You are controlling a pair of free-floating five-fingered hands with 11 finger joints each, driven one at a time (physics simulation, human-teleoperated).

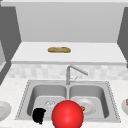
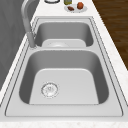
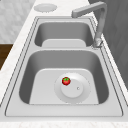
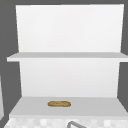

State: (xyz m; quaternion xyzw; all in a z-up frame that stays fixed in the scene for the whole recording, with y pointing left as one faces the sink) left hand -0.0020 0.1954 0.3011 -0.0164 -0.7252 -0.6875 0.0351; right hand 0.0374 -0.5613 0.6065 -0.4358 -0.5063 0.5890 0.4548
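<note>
1. In the front view a black hand sits at the picture's left, over the front edge of the left basin; whether its fingers are released or clenched cannot be told.
2. Just right of it, a big red ball hangs before the sink, seemingly apart from the hand.
3. A small tomato lies on a plate in the right basin.
4. A bread loaf rests on the shelf above the faucet.
5. No writing or labels can be read.
</note>
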